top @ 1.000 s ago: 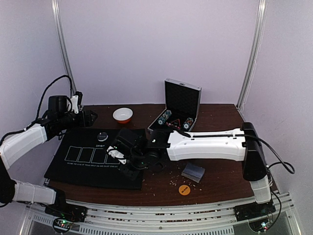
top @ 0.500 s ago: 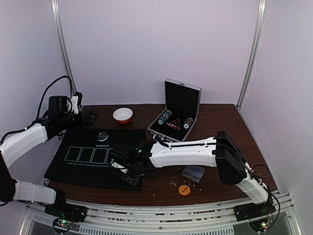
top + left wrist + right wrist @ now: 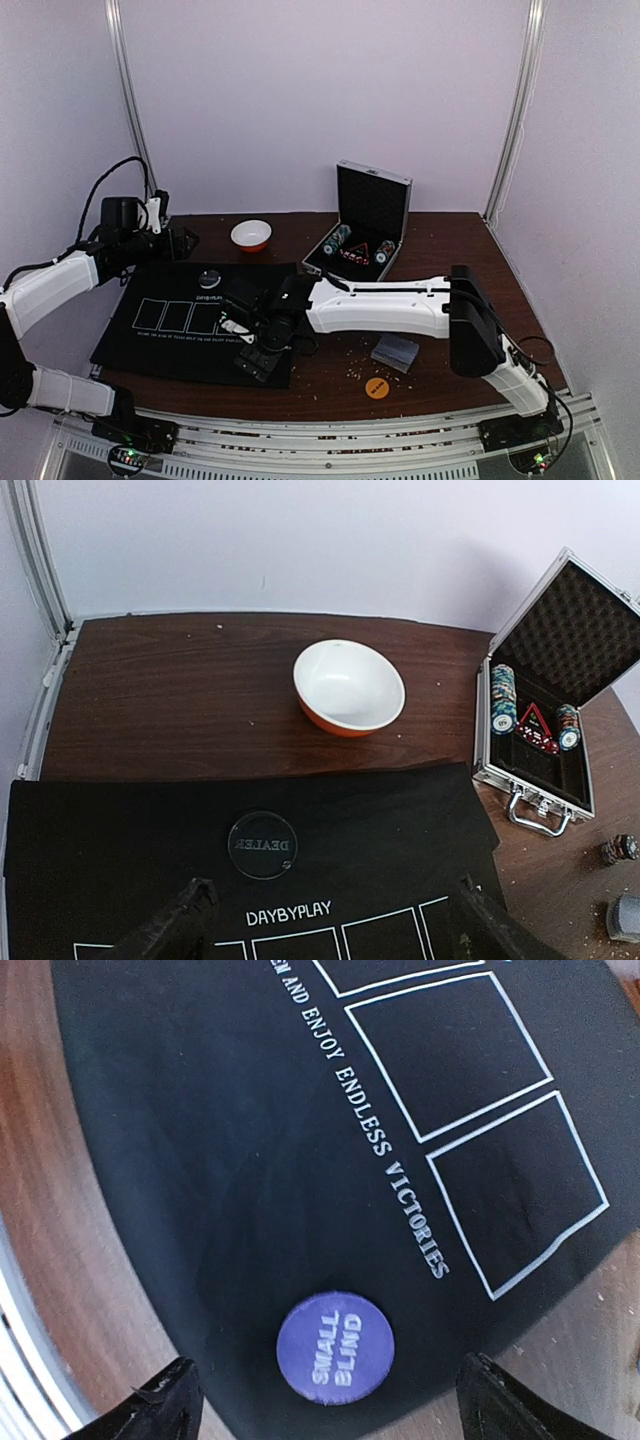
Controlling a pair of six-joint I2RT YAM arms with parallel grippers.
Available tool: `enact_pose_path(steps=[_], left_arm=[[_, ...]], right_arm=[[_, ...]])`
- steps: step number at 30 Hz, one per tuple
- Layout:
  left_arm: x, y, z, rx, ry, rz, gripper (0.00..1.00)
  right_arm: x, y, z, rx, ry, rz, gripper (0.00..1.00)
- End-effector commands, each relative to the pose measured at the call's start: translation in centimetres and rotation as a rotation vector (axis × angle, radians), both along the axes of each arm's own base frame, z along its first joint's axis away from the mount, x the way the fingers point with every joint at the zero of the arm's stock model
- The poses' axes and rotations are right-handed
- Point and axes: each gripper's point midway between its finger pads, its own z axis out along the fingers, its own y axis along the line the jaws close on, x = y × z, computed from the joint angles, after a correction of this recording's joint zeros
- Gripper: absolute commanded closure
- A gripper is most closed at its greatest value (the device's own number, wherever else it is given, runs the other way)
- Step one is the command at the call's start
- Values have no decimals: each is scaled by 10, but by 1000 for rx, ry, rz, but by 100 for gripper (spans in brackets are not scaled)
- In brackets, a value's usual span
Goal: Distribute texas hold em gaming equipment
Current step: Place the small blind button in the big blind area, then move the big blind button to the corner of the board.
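A purple disc [image 3: 335,1348] marked SMALL BLIND lies flat on the black mat [image 3: 230,1140] near its corner. My right gripper [image 3: 325,1400] stands open above the disc, one finger on each side, touching nothing. From the top view this gripper [image 3: 252,352] covers the disc at the mat's near right corner. A dark DEALER disc [image 3: 263,844] lies at the mat's far edge. My left gripper [image 3: 330,935] hovers open and empty above the mat. A grey-blue deck [image 3: 395,351] and an orange disc [image 3: 377,387] lie on the wood. Striped chips [image 3: 502,700] sit in the case.
An open metal case [image 3: 365,225] stands at the back centre, with a white bowl [image 3: 251,235] with a red-orange outside to its left. A small chip stack [image 3: 620,849] lies on the wood near the case. Crumbs dot the table to the right of the mat [image 3: 150,345].
My right gripper has opened and let the purple disc go onto the mat's near right corner. The left arm has not moved.
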Motion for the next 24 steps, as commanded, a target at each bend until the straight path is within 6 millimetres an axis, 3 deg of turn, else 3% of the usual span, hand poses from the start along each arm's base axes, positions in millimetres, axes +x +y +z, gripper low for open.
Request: enact_pose_path(steps=[1,5,11,13,17,24], left_arm=[[2,1,5,-3,-26,-9,18],[2,0,5,-4,-27,-12,18],[2,-2,4,-12,-20,-22,18],[2,-3,3,-14,-17,-26,18],[2,-3,1,-16,-10,-28,18],[2,-3,1,-14,-13,-25,18]], right_arm=[[-2,-30,67,82,-32,-86,7],[-18,-92,59,33,23,-229,0],[-52,-181,17,-63,156,-484,0],[-60,-202,6,-86,180,-539,0],[-70,-232,-15,-155,202,-612,0],[-66,-246,-44,-207,236,-620,8]])
